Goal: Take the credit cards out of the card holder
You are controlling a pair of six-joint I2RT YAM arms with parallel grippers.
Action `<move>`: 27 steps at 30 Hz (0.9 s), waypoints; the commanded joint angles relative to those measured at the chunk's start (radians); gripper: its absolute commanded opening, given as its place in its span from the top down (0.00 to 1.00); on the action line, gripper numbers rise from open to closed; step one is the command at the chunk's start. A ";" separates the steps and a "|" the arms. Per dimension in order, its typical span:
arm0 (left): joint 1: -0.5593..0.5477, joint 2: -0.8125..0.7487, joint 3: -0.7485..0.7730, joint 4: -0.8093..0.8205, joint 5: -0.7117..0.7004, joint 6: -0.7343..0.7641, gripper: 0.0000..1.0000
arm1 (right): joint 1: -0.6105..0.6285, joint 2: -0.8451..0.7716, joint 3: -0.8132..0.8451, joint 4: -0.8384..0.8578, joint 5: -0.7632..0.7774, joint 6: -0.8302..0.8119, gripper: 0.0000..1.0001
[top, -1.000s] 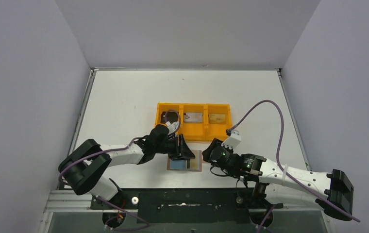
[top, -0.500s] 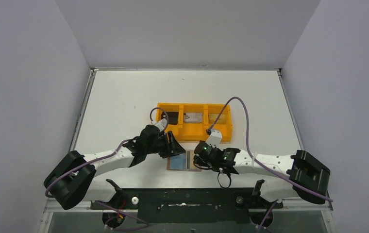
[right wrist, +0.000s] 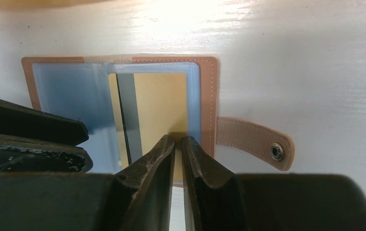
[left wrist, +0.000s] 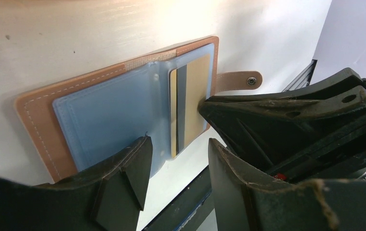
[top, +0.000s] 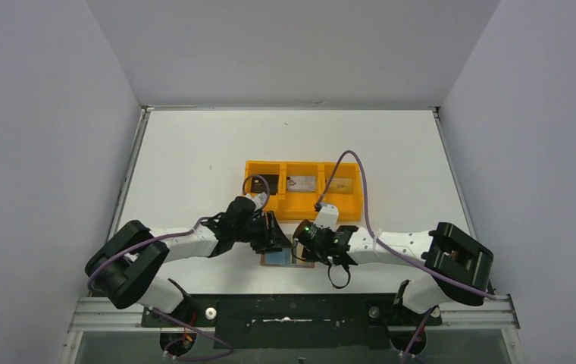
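The right gripper [right wrist: 178, 138], fingers nearly shut, touches the gold card [right wrist: 164, 101] mid-frame: push softly and slide it out. The left gripper [left wrist: 178, 142], part open and empty, should pin the card holder [left wrist: 32, 103].

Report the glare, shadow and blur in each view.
Right wrist: glare whitens the table above the card holder; the right tool is dark and soft. Left wrist: holder sharp, left tool dark, blurred near the lens. Top external: even light, holder tiny and partly hidden.
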 commanded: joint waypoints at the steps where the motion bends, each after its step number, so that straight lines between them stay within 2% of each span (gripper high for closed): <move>1: -0.014 0.033 0.053 0.053 0.044 0.028 0.54 | -0.007 0.008 -0.007 -0.011 0.011 0.037 0.86; 10: -0.044 0.132 -0.006 0.180 0.043 -0.027 0.61 | -0.006 0.007 -0.061 0.038 -0.017 0.089 0.89; 16: -0.060 0.160 -0.021 0.217 0.035 -0.053 0.78 | -0.006 0.005 -0.073 0.046 -0.024 0.094 0.90; 21: -0.060 0.119 -0.031 0.186 -0.008 -0.051 0.82 | -0.006 0.009 -0.072 0.041 -0.025 0.095 0.90; 26: -0.060 0.112 -0.026 0.188 -0.002 -0.047 0.99 | -0.006 0.021 -0.070 0.036 -0.027 0.102 0.90; 27: -0.060 0.110 -0.027 0.188 -0.002 -0.047 1.00 | -0.006 0.023 -0.070 0.033 -0.027 0.107 0.90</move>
